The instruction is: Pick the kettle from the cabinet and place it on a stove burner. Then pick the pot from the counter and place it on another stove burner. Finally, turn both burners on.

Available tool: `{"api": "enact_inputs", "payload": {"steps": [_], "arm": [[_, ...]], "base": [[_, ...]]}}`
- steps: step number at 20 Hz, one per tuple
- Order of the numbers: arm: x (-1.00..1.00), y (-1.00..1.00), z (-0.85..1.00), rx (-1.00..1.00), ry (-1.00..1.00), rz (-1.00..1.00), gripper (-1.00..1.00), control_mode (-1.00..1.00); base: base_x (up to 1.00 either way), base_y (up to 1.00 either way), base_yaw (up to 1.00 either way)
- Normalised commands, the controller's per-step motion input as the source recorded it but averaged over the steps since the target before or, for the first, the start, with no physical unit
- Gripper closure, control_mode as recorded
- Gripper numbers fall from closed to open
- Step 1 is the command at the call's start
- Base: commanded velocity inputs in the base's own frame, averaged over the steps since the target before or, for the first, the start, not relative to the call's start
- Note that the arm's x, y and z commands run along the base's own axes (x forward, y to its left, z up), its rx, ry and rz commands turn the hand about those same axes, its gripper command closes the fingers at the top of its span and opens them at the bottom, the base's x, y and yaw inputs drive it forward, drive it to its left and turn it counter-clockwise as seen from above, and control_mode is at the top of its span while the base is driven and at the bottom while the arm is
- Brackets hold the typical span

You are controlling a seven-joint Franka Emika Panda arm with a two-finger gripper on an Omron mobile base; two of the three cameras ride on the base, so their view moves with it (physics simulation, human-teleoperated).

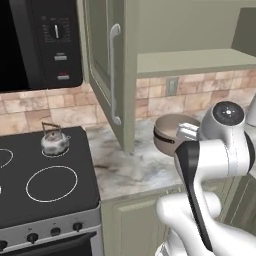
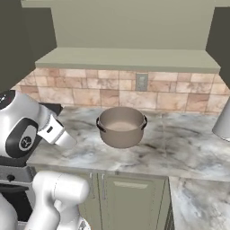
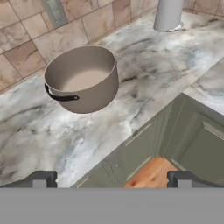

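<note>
Pot (image 3: 83, 78) sits on the counter (image 3: 39, 127), kettle (image 1: 54, 140) already on a burner; the gripper (image 3: 111, 179), wide open and empty, must descend onto its rim.

Your kettle (image 1: 54, 140) on the cooktop's (image 1: 75, 192) back right burner (image 1: 56, 149), bench (image 2: 188, 148) to the cooktop's right, pot (image 2: 121, 126) on the bench near the back wall, under the open cabinet's (image 2: 126, 59) shelf, cabinet door (image 1: 111, 75) swung out between kettle and pot.

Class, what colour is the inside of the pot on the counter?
Light beige inside the pot, clearest in the hand view.
</note>
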Motion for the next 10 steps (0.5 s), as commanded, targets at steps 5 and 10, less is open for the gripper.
{"api": "enact_inputs", "payload": {"steps": [5,10], "arm": [[0.00,0.00,0.00,0.00,0.00,0.00,-1.00,1.00],[0.00,0.00,0.00,0.00,0.00,0.00,-1.00,1.00]], "base": [[0.39,-0.19,0.02],[0.31,-0.20,0.00]]}}
